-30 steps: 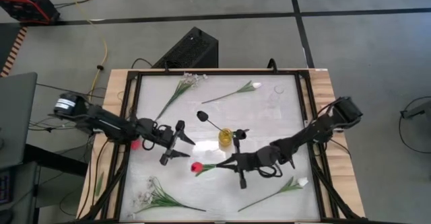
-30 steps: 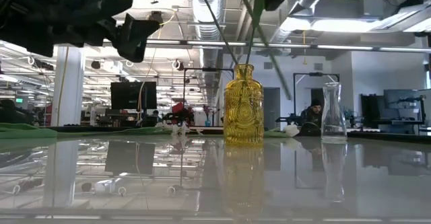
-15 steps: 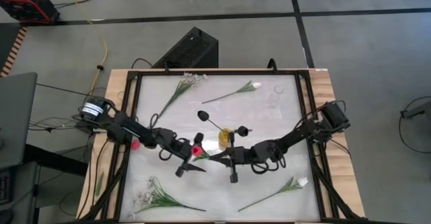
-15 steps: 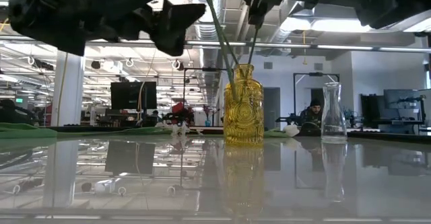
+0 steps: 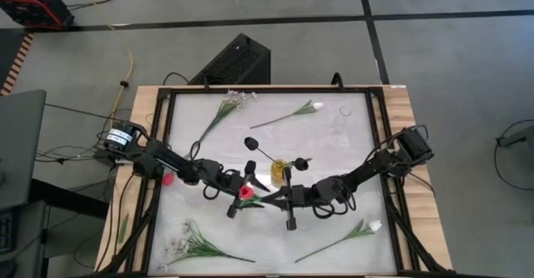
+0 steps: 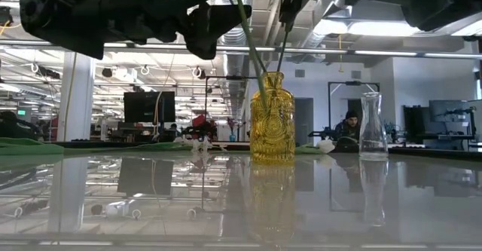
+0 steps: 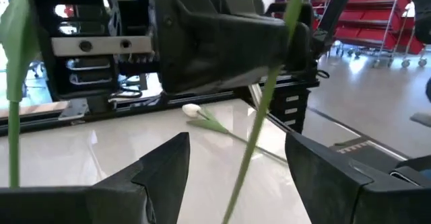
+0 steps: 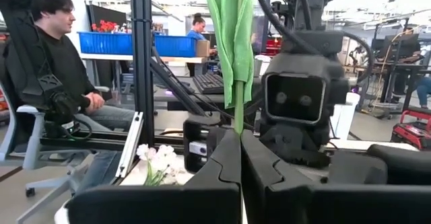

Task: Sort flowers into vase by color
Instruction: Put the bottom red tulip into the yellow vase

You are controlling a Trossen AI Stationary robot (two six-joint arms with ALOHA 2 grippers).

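My right gripper (image 5: 269,198) is shut on a red tulip (image 5: 245,192), lifted above the table just near of the yellow vase (image 5: 279,171). My left gripper (image 5: 237,198) is open at the tulip's head end. In the left wrist view its fingers (image 7: 168,167) stand on either side of the green stem (image 7: 259,126) and seem clear of it. The yellow vase (image 6: 272,117) holds two dark tulips (image 5: 250,143). A clear vase (image 5: 342,119) stands empty near the far right corner. My right gripper pinches the red tulip's green stem (image 8: 238,116) between its two shut fingers (image 8: 225,160), with a green leaf rising just beyond them. The fingers lie across the stem. The tulip is lifted clear of the table, its head pointing toward the left arm.
White tulips lie at the far edge (image 5: 313,105) and near right (image 5: 373,225). Sprays of white blossoms lie far left (image 5: 234,101) and near left (image 5: 185,241). Another red tulip (image 5: 167,179) lies under the left arm. A seated person (image 8: 47,56) shows beyond the table.
My left gripper has moved toward the table's right and slightly nearer, up to the red tulip's head, staying open. My right gripper has carried the tulip toward the left, and the head has shifted a little toward the far edge.
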